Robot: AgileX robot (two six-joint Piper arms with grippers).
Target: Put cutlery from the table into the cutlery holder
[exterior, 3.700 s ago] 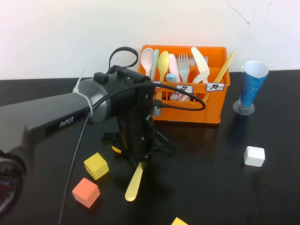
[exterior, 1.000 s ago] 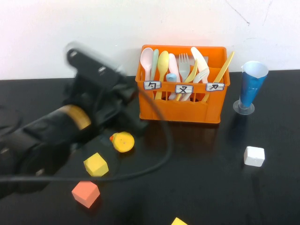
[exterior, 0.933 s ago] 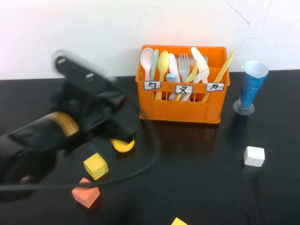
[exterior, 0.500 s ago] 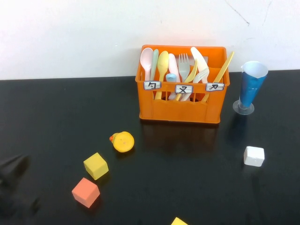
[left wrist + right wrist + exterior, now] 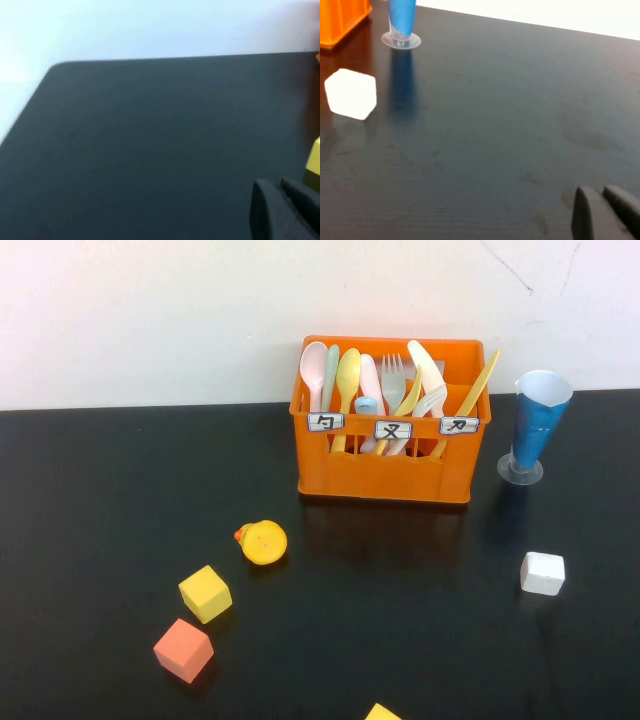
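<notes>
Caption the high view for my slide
Orange cutlery holder full of cutlery on black table; both claws out of view.

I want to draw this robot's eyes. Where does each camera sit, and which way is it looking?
High view: raised on the robot's side, looking down at the table and orange cutlery holder; no arm shows.
Left wrist view: on the left arm, low over bare table; the left gripper shows at the edge.
Right wrist view: on the right arm; the right gripper shows at the edge.
Shared: high and right wrist views both show the white cube and blue cup.

A plain white wall (image 5: 150, 310) is running behind the scene. A thin dark crack (image 5: 507, 265) is marking its upper right.
</notes>
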